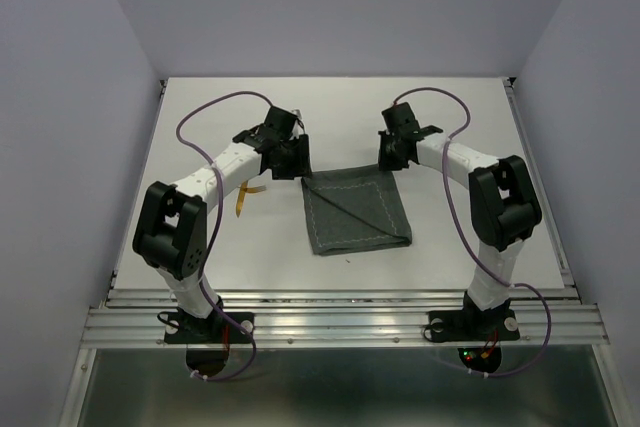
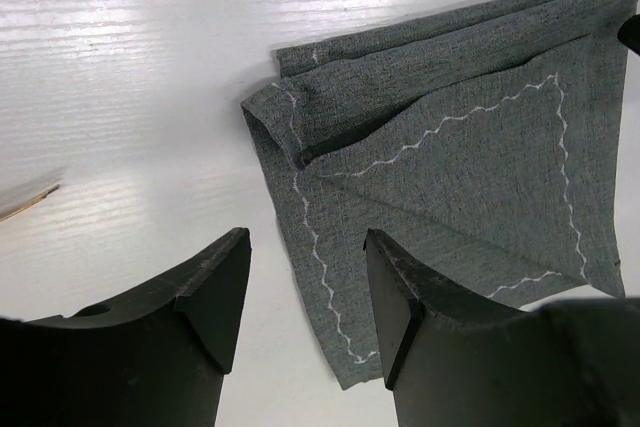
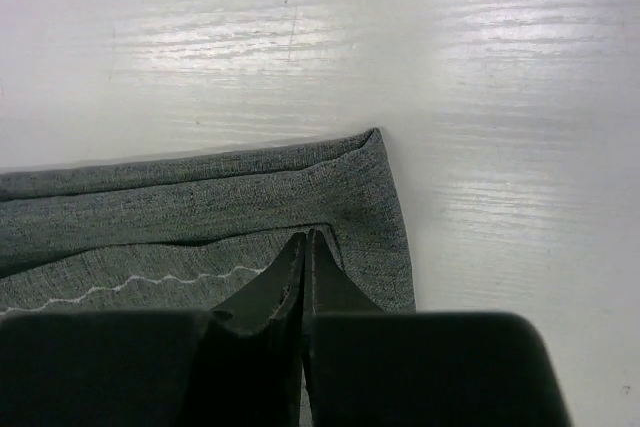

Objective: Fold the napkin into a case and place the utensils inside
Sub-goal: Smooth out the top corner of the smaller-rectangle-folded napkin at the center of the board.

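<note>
The napkin (image 1: 355,212) lies folded into a dark grey-green rectangle at the table's middle, light wavy stitching showing on top. My left gripper (image 1: 285,159) hovers open over its far-left corner; in the left wrist view the napkin (image 2: 450,157) edge runs between the spread fingers of that gripper (image 2: 306,242). At the far-right corner my right gripper (image 1: 392,157) is down on the cloth. The right wrist view shows it (image 3: 305,237) shut, tips at the edge of an upper layer of the napkin (image 3: 200,207). A gold utensil (image 1: 243,199) lies left of the napkin, partly under the left arm, its tip (image 2: 25,205) at the left wrist view's left edge.
White table (image 1: 450,257) enclosed by pale walls on three sides. An aluminium rail (image 1: 340,312) runs along the near edge by the arm bases. Purple cables (image 1: 200,117) loop above both arms.
</note>
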Controlling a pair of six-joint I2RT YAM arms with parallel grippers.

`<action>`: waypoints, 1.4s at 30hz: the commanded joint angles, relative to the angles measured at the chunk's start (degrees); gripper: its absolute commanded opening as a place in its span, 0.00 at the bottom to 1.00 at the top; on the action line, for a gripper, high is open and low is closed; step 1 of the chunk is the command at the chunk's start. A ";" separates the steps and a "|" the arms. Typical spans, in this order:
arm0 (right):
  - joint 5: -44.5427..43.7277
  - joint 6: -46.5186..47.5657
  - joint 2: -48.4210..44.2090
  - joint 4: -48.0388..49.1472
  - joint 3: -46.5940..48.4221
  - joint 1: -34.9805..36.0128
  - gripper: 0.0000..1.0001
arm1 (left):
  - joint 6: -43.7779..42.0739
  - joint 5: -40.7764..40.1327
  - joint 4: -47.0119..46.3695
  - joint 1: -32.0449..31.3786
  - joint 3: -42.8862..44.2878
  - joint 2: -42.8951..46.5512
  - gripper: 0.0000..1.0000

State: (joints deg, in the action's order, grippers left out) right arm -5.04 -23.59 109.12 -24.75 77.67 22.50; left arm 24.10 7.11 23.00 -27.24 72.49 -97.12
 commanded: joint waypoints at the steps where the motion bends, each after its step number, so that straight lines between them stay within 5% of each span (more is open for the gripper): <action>1: -2.43 0.13 -1.37 1.73 2.14 -0.27 0.13 | -0.02 0.09 -0.06 0.35 -1.38 3.34 0.60; 4: -2.61 0.92 -0.14 1.64 1.96 -0.27 0.32 | 0.25 0.18 -0.24 0.35 -1.74 3.60 0.60; 6: -1.47 1.18 0.39 1.55 1.87 -0.27 0.36 | 0.25 0.36 -0.41 0.35 -1.82 3.43 0.60; 28: 3.98 1.80 4.26 2.43 0.55 -0.27 0.35 | 0.34 0.71 -0.77 0.35 -2.00 2.55 0.60; 38: 3.63 1.45 2.50 2.52 0.64 -0.27 0.05 | 0.34 0.88 -0.77 0.35 -2.00 2.46 0.60; 42: 3.63 1.27 1.01 2.60 0.73 -0.27 0.01 | 0.34 0.88 -0.68 0.35 -2.09 2.38 0.60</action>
State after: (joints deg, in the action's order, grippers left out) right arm -1.50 -22.28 112.97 -23.94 77.84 22.50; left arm 24.49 7.51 22.87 -27.24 70.85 -96.68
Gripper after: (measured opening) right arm 0.018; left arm 0.604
